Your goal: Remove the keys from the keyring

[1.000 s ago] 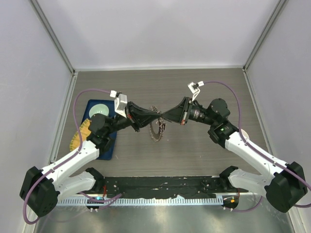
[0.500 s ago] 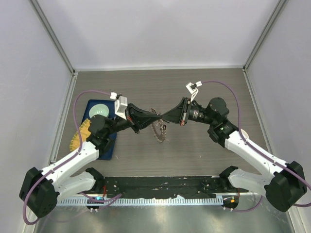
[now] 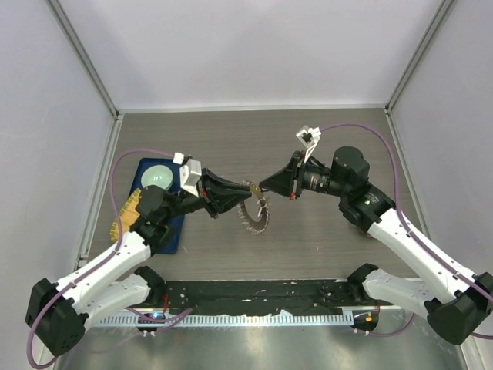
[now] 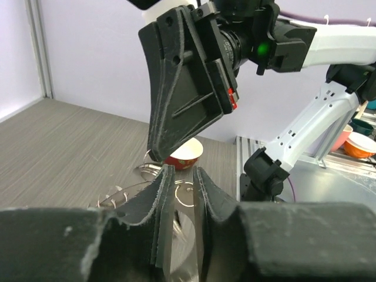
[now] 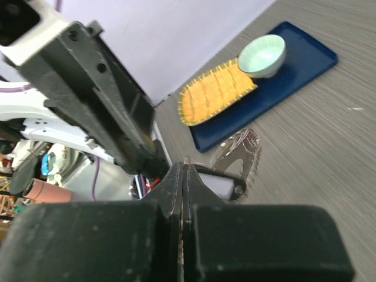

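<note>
**Ring dangling between two claws**

The keys were too small to pick out. The ring (image 3: 254, 215) hung over mid-table, at 6 o'clock from the meeting fingertips. The right claw (image 3: 266, 186) was pinched shut on its top edge. The left claw (image 3: 243, 187), tight a second before, had parted a crack, and its hold was unclear.

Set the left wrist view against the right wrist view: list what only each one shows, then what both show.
Only the left wrist view: a red bowl beyond the pincers, and the right arm's white links.
Only the right wrist view: the blue tray, the pale green bowl on it and the yellow woven mat lying partly on it.
Both: the keyring at the tips of the closed right pincer, the left pincer with its fingers slightly parted, and the wood-grain table.
</note>
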